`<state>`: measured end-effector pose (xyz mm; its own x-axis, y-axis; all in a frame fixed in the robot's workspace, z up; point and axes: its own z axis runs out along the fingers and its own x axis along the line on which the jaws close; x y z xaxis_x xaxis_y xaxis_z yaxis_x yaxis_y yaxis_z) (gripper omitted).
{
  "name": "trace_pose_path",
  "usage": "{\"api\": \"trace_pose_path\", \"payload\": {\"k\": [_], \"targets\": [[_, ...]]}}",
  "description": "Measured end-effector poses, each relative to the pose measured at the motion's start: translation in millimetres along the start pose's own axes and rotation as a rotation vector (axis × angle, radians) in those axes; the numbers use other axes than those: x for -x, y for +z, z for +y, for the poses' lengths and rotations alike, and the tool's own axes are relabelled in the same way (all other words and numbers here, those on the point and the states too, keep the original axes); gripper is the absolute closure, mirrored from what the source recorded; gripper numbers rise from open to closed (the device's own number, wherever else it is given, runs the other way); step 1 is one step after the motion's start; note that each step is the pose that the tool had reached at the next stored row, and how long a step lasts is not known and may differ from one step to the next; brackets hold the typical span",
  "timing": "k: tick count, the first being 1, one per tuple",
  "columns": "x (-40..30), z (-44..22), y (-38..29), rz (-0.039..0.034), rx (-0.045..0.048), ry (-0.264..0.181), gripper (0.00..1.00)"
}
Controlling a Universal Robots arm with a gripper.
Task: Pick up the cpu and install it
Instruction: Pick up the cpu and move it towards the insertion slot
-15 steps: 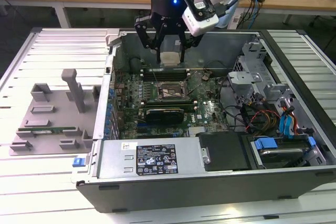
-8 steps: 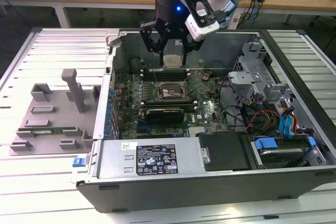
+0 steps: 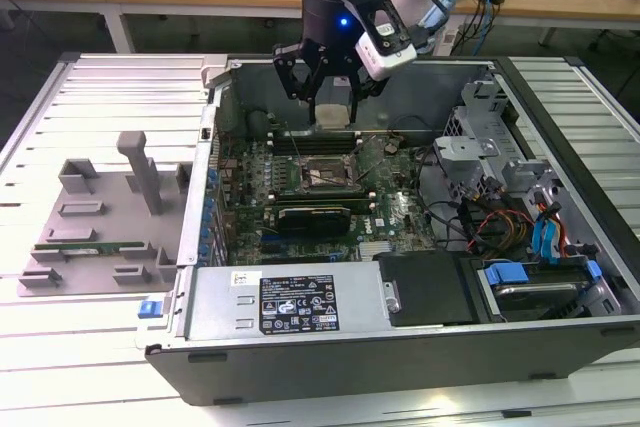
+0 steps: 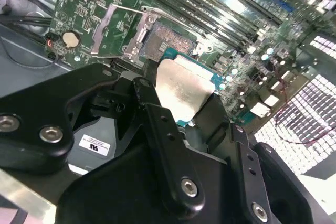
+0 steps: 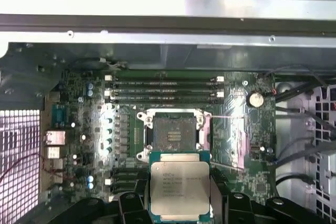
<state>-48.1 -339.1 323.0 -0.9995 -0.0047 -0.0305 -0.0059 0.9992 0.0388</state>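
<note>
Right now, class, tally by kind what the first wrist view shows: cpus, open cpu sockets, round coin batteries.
cpu: 1
open socket: 1
coin battery: 1
Total: 3

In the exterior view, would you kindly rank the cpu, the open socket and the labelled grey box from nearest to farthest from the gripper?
1. The cpu, clamped in the gripper itself.
2. The open socket, on the motherboard just below.
3. The labelled grey box, along the near wall of the case.
</note>
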Motion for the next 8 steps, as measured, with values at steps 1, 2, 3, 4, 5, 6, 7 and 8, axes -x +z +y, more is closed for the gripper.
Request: {"api": "trace_pose_path", "payload": {"k": [1,2,3,4,5,6,7,8], "targets": [[-0.1,2.2,5.9,-0.0002,0.0004,0.000,0.45],[-0.8,2.6,9.8,0.0000,0.0000,0.000,0.45],[-3.3,2.5,13.6,-0.0001,0.0002,0.000,0.45],[-4.0,2.5,14.6,-0.0001,0.0003,0.000,0.45],[-4.4,2.4,15.4,-0.0001,0.0002,0.000,0.45],[-4.8,2.4,16.8,-0.0001,0.0002,0.000,0.45],[-4.9,2.4,16.9,0.0001,-0.0001,0.000,0.45],[-4.9,2.4,17.1,0.0000,0.0002,0.000,0.45]]}}
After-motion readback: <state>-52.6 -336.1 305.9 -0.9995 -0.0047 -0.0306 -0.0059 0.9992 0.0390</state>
